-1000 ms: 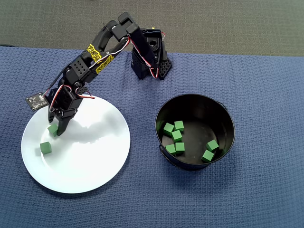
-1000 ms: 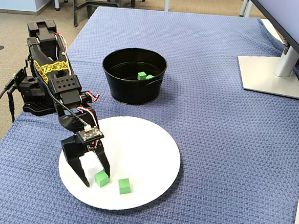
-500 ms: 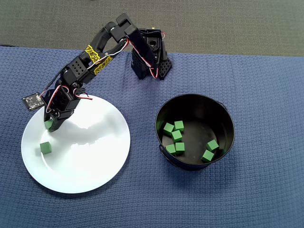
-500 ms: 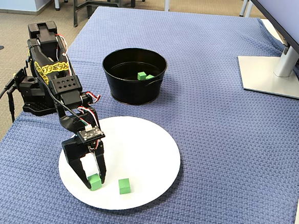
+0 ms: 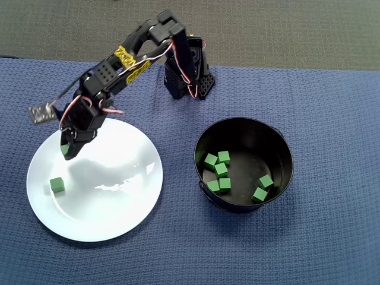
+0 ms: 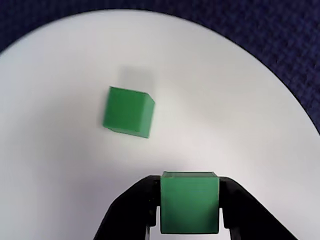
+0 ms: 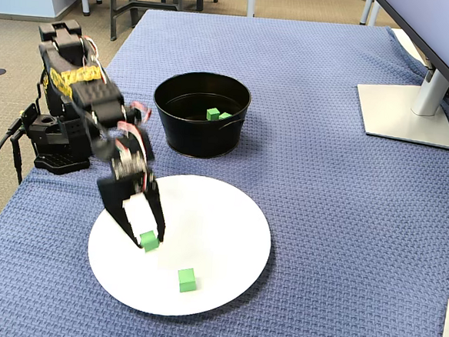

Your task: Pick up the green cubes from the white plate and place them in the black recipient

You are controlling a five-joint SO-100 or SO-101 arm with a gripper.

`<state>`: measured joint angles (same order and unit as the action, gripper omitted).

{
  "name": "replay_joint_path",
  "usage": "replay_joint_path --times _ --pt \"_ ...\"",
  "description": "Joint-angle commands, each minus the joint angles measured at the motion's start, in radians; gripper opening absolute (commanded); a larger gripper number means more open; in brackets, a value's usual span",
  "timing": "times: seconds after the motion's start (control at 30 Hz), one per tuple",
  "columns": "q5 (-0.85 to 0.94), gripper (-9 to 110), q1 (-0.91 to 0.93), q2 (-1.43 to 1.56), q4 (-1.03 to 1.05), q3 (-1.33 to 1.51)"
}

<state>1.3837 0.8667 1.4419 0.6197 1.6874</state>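
Landmark: the big round shiny white plate (image 5: 113, 208) on the blue woven cloth (image 5: 332, 237); every place below is told from this plate.

Lone cube: one small bright-green cube (image 5: 57, 184) is lying flat on the plate, near its left edge in the overhead view. It is sitting where it sat one second ago.

Gripper: the black two-finger gripper (image 5: 64, 151) is hanging over the upper left part of the plate. It is no longer down at the plate's surface, where it was one second ago.

Jaws: they are squeezing a small green cube (image 6: 189, 202), one black finger on each side, as the wrist view shows.

Held cube: this cube is leaving the plate. In the fixed view (image 7: 149, 241) it is in the air, above the plate.

What changed: one second ago this cube was resting on the plate between open fingers. Half a second ago the fingers were closing on it. Now the arm is lifting it up.

What it means: the grab is looking good, so I think the carry comes next.

Pot: the round shiny black metal pot (image 5: 284, 151) is standing well to the right of the plate. Seven green cubes (image 5: 221, 170) are lying inside it, same as before.

Still to do: two cubes, the held one and the lone one.
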Motion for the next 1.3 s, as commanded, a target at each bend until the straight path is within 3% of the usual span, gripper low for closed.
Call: replay_joint_path --times 0.0,0.13,0.33,0.67,0.9,1.17,1.27 --pt "-0.124 0 -0.055 0.282 0.014 0.067" --pt "-0.339 0 -0.138 0.534 -0.009 0.219" --pt "-0.726 0 -0.336 0.827 0.138 0.31" --pt "-1.117 0 -0.802 0.92 0.281 0.328" --pt "-1.247 0 -1.12 0.884 0.253 0.425" --pt "-1.25 0 -1.241 0.762 0.198 0.48" --pt "-1.204 26 -1.249 0.785 0.224 0.479"
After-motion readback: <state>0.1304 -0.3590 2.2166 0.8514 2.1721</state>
